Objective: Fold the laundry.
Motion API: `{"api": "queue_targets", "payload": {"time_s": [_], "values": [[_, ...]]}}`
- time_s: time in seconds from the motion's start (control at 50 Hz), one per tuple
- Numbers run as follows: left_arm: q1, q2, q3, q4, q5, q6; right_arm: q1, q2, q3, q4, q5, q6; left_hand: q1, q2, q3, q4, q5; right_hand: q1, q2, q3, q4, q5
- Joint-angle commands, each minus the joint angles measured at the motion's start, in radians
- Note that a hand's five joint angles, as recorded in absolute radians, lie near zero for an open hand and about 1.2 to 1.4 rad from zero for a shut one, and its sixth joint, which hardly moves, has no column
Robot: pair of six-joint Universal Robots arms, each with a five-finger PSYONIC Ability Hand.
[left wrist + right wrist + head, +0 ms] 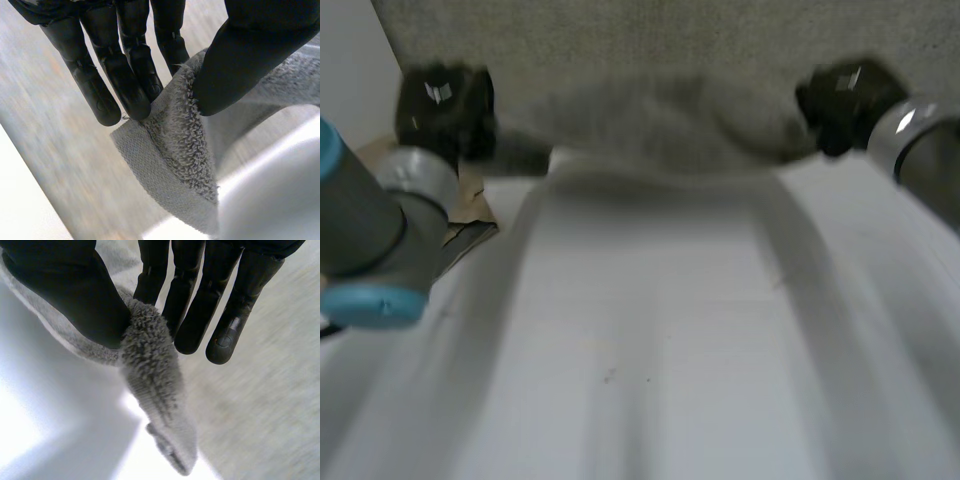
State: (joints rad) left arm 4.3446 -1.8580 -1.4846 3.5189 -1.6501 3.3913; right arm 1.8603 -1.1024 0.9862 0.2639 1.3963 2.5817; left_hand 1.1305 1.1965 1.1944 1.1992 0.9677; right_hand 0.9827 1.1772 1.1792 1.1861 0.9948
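Note:
A grey terry towel (660,125) hangs stretched between my two hands over the far part of the white table (650,340). My left hand (445,105) holds its left end; in the left wrist view the thumb (240,65) pinches a towel corner (175,150) against the fingers (125,85). My right hand (840,100) holds the right end; in the right wrist view its thumb (75,290) presses the towel corner (155,385) against the fingers (200,315), and the corner's tip dangles below.
A brown cardboard piece (470,205) lies at the table's far left, beside my left arm (370,230). A grey speckled floor (670,40) lies beyond the table's far edge.

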Motion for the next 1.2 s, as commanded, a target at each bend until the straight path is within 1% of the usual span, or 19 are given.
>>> {"api": "queue_targets", "payload": {"time_s": [0.02,0.06,0.14,0.16,0.18,0.2,0.26,0.28,0.36,0.44,0.48,0.56,0.64,0.76,0.8,0.88,1.0,1.1,1.2], "values": [[0.004,-0.081,-0.183,0.026,-0.002,0.011,-0.003,0.116,0.180,0.043,0.023,-0.169,0.266,0.200,0.202,0.197,0.254,0.414,0.219,0.217,0.210,0.227],[0.004,-0.086,-0.198,0.025,0.000,0.011,-0.012,0.151,0.203,0.044,0.036,-0.175,0.266,0.200,0.202,0.197,0.254,0.414,0.219,0.217,0.210,0.227],[0.001,-0.079,-0.227,0.023,-0.002,0.011,-0.047,0.161,0.226,0.041,0.033,-0.149,0.266,0.200,0.202,0.197,0.254,0.414,0.219,0.217,0.210,0.227],[0.001,-0.075,-0.230,0.023,-0.002,0.011,-0.052,0.159,0.232,0.038,0.030,-0.137,0.266,0.200,0.202,0.197,0.254,0.298,0.104,0.102,0.095,0.112],[0.001,-0.061,-0.235,0.022,-0.002,0.011,-0.056,0.154,0.245,0.029,0.026,-0.102,0.266,0.200,0.202,0.197,0.254,-0.110,-0.304,-0.306,-0.313,-0.296],[0.001,-0.052,-0.235,0.022,0.000,0.011,-0.058,0.153,0.250,0.023,0.023,-0.081,0.266,0.200,0.202,0.197,0.254,-0.247,-0.442,-0.444,-0.451,-0.434],[0.000,-0.021,-0.238,0.022,0.000,0.010,-0.085,0.116,0.272,-0.005,-0.009,-0.005,0.257,0.191,0.194,0.189,0.246,-0.448,-0.642,-0.644,-0.651,-0.634],[0.000,-0.015,-0.238,0.022,0.000,0.010,-0.096,0.101,0.281,-0.011,-0.020,0.012,0.252,0.186,0.188,0.183,0.240,-0.478,-0.672,-0.674,-0.681,-0.664],[0.000,0.000,-0.238,0.020,0.000,0.005,-0.139,0.013,0.342,-0.012,-0.092,0.038,0.246,0.180,0.182,0.177,0.234,-0.493,-0.687,-0.689,-0.696,-0.679],[0.001,0.008,-0.238,0.020,0.000,0.005,-0.182,-0.023,0.413,-0.006,-0.157,0.005,0.243,0.177,0.179,0.174,0.231,-0.490,-0.684,-0.686,-0.693,-0.676],[0.003,0.008,-0.236,0.020,0.000,0.005,-0.204,-0.033,0.454,-0.014,-0.184,-0.035,0.243,0.177,0.179,0.174,0.231,-0.490,-0.684,-0.686,-0.693,-0.676],[0.004,0.010,-0.236,0.020,0.000,0.003,-0.271,-0.065,0.572,-0.025,-0.226,-0.205,0.243,0.177,0.179,0.174,0.231,-0.498,-0.693,-0.695,-0.702,-0.685],[0.009,0.010,-0.236,0.020,0.001,0.003,-0.306,-0.070,0.630,-0.064,-0.235,-0.250,0.243,0.177,0.179,0.174,0.231,-0.501,-0.696,-0.698,-0.705,-0.688],[0.010,0.008,-0.233,0.020,0.000,0.000,-0.311,-0.068,0.704,-0.208,-0.263,-0.232,0.243,0.177,0.179,0.174,0.231,-0.498,-0.693,-0.695,-0.702,-0.685],[0.010,0.008,-0.233,0.020,0.001,0.000,-0.313,-0.066,0.727,-0.286,-0.296,-0.207,0.243,0.177,0.179,0.174,0.231,-0.493,-0.687,-0.689,-0.696,-0.679],[0.015,0.010,-0.233,0.020,0.000,0.000,-0.314,-0.053,0.741,-0.360,-0.336,-0.160,0.243,0.177,0.179,0.174,0.231,-0.481,-0.675,-0.677,-0.684,-0.667],[0.023,0.010,-0.235,0.020,0.000,-0.001,-0.311,-0.040,0.736,-0.373,-0.356,-0.114,0.243,0.177,0.179,0.174,0.231,-0.475,-0.669,-0.671,-0.678,-0.662],[0.024,0.008,-0.236,0.020,0.001,-0.001,-0.308,-0.033,0.732,-0.374,-0.358,-0.112,0.240,0.174,0.176,0.171,0.228,-0.475,-0.669,-0.671,-0.678,-0.662],[0.026,0.008,-0.236,0.020,0.000,-0.001,-0.305,0.010,0.720,-0.390,-0.362,-0.115,0.222,0.156,0.158,0.154,0.210,-0.454,-0.649,-0.651,-0.658,-0.641]]}}
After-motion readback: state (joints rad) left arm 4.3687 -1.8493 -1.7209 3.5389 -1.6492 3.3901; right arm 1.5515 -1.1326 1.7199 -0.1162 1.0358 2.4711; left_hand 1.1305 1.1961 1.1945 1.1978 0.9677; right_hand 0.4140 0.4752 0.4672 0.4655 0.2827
